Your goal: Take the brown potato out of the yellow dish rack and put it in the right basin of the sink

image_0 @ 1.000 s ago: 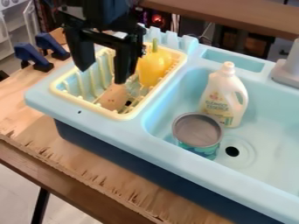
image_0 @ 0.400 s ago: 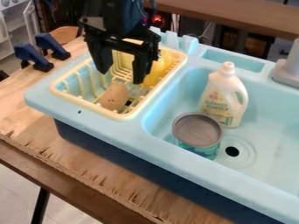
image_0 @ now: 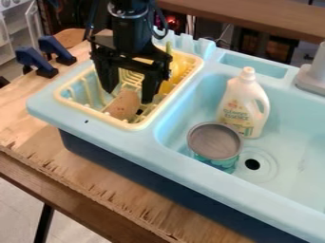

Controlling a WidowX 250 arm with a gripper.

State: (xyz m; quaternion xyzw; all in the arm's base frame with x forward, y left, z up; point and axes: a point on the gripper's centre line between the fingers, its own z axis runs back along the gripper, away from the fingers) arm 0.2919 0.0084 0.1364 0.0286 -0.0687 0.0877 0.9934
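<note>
Counter (image_0: 95,178) of pale wood runs beneath everything, extending below and to the left of the tool (image_0: 128,96). On it sits a light-blue toy sink (image_0: 152,147), whose basin opens to the right of the tool. The tool, black and pointing down, is released, its two fingers spread apart over the pale-yellow dish rack (image_0: 95,116) directly below it. Right of the tool, a white bottle (image_0: 238,109) stands upright in the basin. Lower right of it is an open-topped tin (image_0: 215,141), near the bottle. Just behind the tool's right-hand finger in the view, a yellow item (image_0: 181,65) with a green stem lies in the rack. Two blue clamps (image_0: 33,61) are at the upper left. A brown, speckled, rounded object (image_0: 124,105) is in the rack, between and just below the fingertips; whether they touch it, I cannot tell.
</note>
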